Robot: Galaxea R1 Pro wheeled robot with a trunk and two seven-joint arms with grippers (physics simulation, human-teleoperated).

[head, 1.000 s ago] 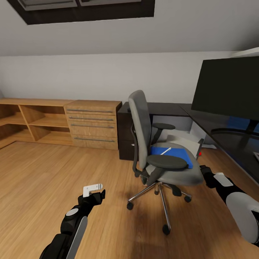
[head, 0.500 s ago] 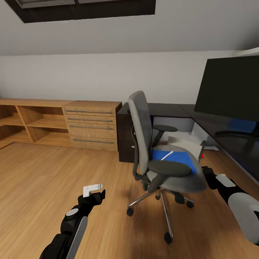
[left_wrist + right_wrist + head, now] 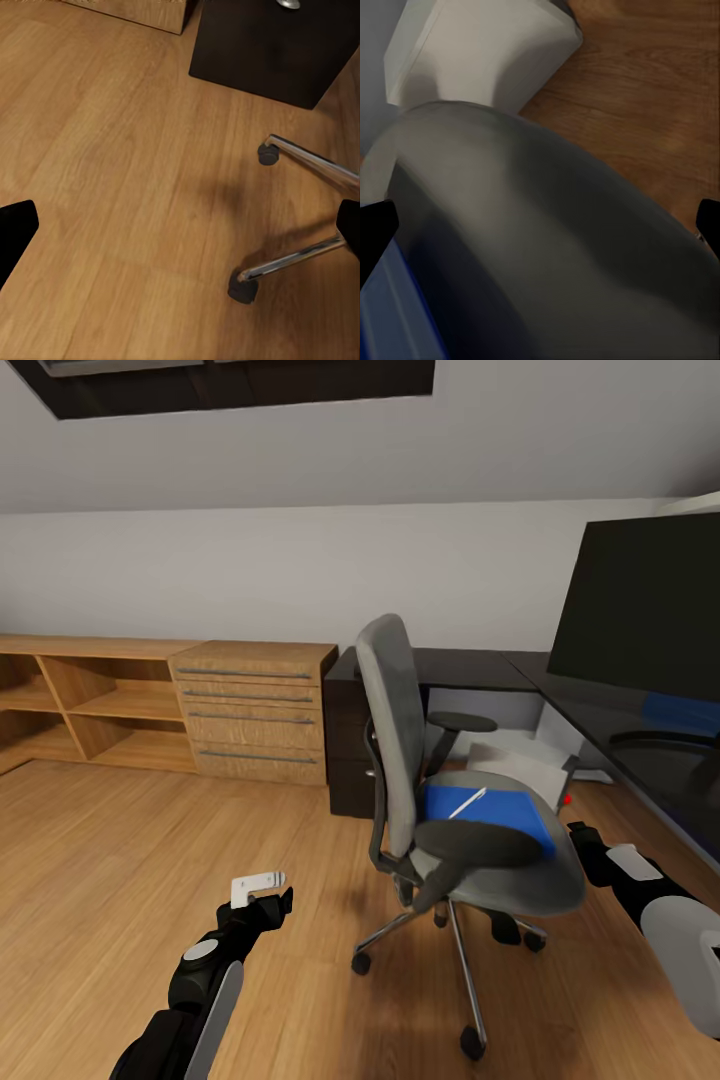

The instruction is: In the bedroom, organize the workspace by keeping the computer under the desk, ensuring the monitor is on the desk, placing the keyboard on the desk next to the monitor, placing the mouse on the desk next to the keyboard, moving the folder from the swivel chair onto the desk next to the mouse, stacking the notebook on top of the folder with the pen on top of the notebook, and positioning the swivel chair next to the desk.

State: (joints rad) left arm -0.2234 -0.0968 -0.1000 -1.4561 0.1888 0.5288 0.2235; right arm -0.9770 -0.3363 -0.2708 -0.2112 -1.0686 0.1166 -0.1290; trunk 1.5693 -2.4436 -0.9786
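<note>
**Inspector:** Wood-plank floor [image 3: 120,860] and a plain white wall form the setting; low light-wood cabinets [image 3: 250,710] with drawers and open shelves stand along that wall. Position of the task items?

**Assistant:** The grey padded swivel chair with black armrests and chrome star base [image 3: 440,820] stands on the floor just beside the glossy black L-shaped desk [image 3: 600,720]. The flat bright blue folder [image 3: 490,812] lies on its seat, with the thin white pen [image 3: 467,803] resting on the folder. The wide black flat monitor [image 3: 640,605] stands on the desk. A pale grey-white boxy computer tower [image 3: 515,760] sits on the floor behind the chair, near the desk.

**Inspector:** Grippers?

**Assistant:** The left gripper [image 3: 262,890] hangs over bare floor, fingers spread, grasping nothing. The right gripper [image 3: 582,840] is at the seat's edge; its wrist view shows both fingertips wide apart, empty.

**Inspector:** Legible markings?

**Assistant:** None readable.
</note>
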